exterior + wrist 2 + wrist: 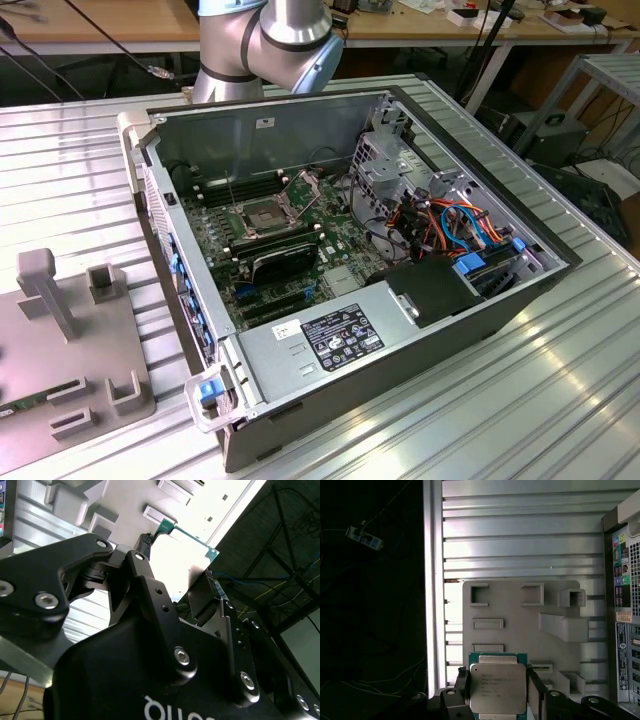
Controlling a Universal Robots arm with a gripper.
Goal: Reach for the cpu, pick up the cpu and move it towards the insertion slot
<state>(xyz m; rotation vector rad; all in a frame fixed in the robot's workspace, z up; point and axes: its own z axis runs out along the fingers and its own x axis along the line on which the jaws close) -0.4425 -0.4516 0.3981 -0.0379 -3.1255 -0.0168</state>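
The cpu [497, 687], a pale grey square chip on a green edge, sits between my two black fingers [462, 690] in the first wrist view, high above the grey holder plate [520, 625]. My gripper [498, 695] is shut on the cpu's two opposite sides. The second wrist view shows the cpu [182, 555] brightly lit between the same fingers [145, 585]. In the exterior view the insertion slot [262, 217], a silvery-framed socket with a dark centre, lies on the motherboard inside the open case with its wire lever [300, 185] raised.
The open computer case [400, 330] lies on a ribbed metal table [560, 400], with a black graphics card [285, 258] beside the socket and cables at the exterior view's right. The grey holder plate [60, 350] with raised blocks stands at the exterior view's left.
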